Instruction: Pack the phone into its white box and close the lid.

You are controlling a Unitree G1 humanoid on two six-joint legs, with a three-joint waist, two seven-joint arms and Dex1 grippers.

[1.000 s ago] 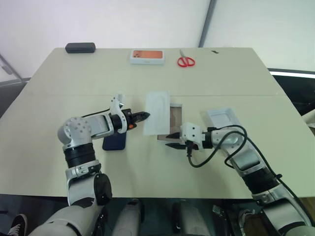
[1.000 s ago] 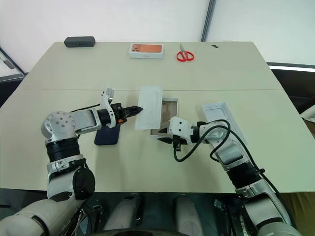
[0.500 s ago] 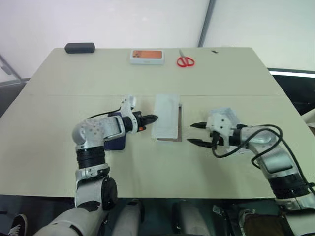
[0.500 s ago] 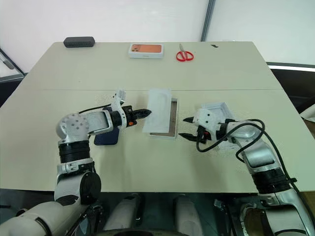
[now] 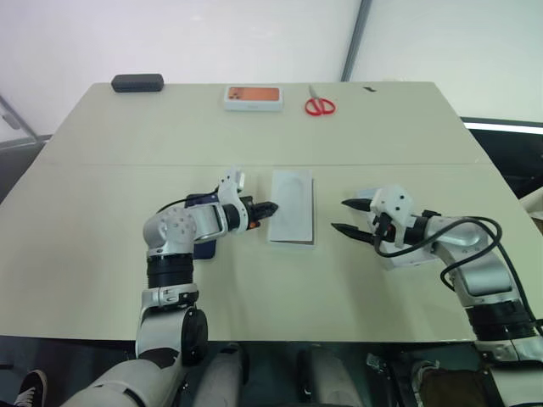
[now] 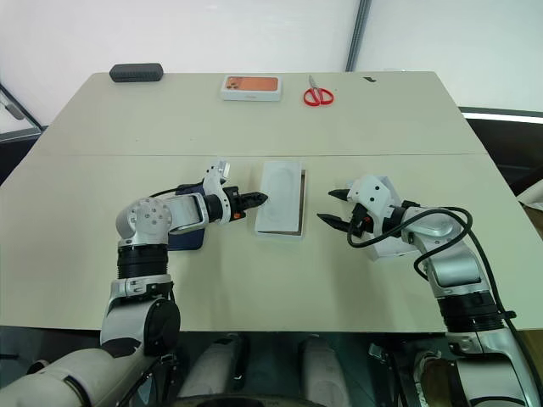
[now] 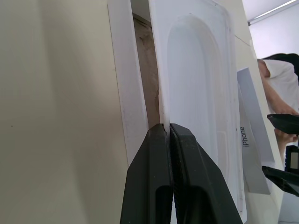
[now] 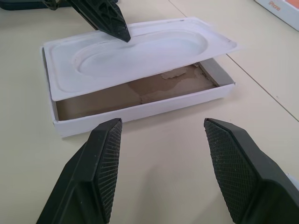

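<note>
While my left jaws [image 5: 270, 206] stayed pinched shut on the edge of the flat white insert card [image 5: 293, 208], I held my right jaws [image 6: 334, 206] wide open and empty just beside the white box [image 8: 140, 109]. The card lay tilted over that box, hiding most of its tan floor. I judged it light, thin and bendy, best gripped at its rim. The phone [image 5: 201, 248] lay flat beside the box under my left arm; I judged it stiff and slick. The lid [image 6: 383, 246] sat under my right arm. I counted one of each on the bench [image 5: 254, 140].
</note>
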